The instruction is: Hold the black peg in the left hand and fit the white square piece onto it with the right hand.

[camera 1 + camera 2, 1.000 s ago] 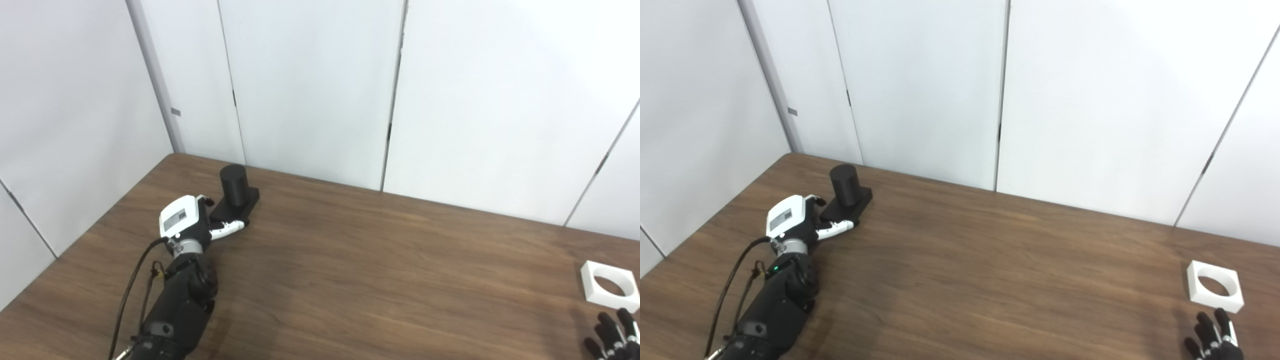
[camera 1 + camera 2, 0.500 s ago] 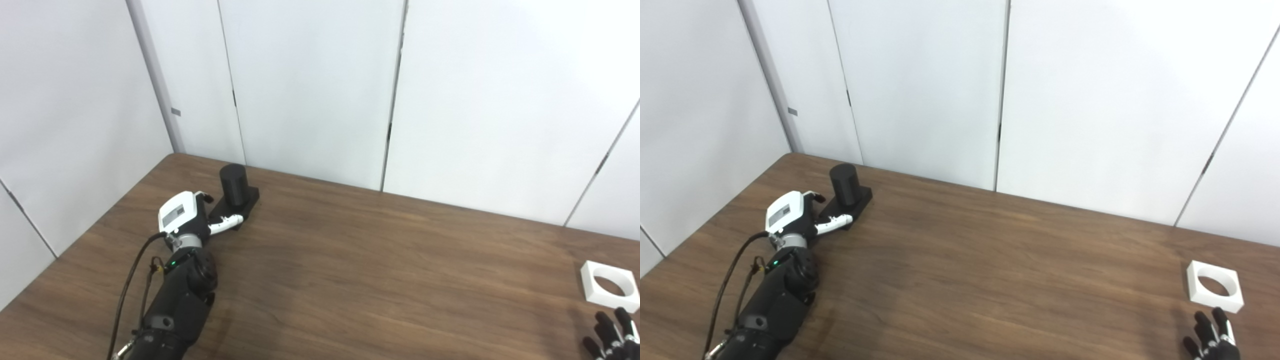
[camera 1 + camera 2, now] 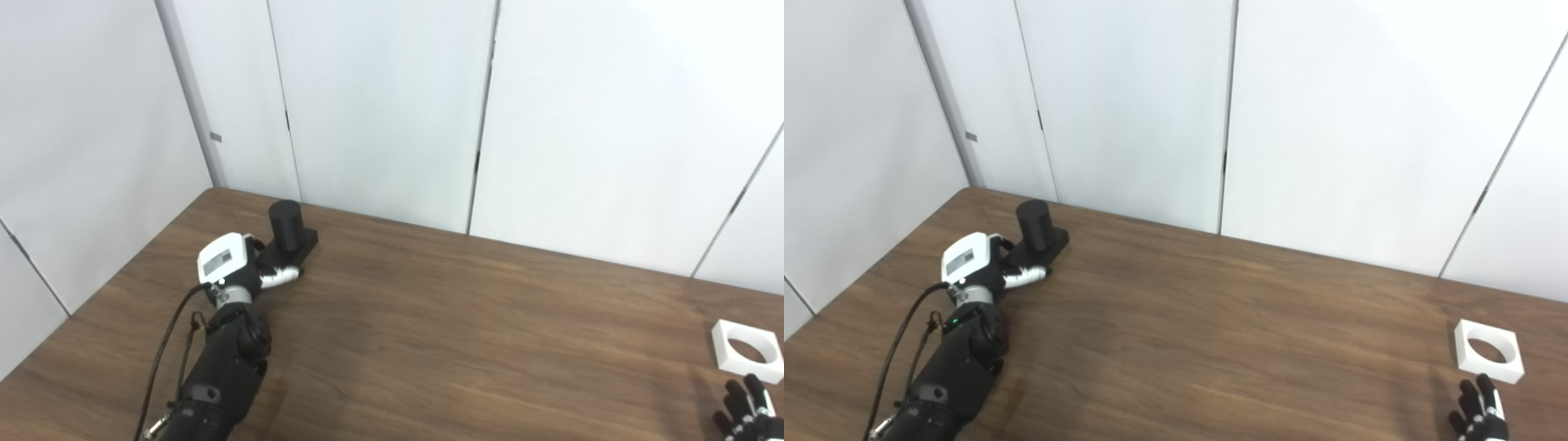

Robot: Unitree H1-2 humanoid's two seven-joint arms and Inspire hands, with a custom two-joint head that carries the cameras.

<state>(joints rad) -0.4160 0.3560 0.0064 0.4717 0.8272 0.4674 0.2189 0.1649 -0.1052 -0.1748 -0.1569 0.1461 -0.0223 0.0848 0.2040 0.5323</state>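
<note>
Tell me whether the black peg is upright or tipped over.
Upright. The black peg stands with its round top up on its flat base on the table, the left hand against the base.

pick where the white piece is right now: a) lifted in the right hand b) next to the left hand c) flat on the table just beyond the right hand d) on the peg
c: the white piece lies flat on the table, just past the fingertips of the right hand, far from the peg at the left hand.
</note>
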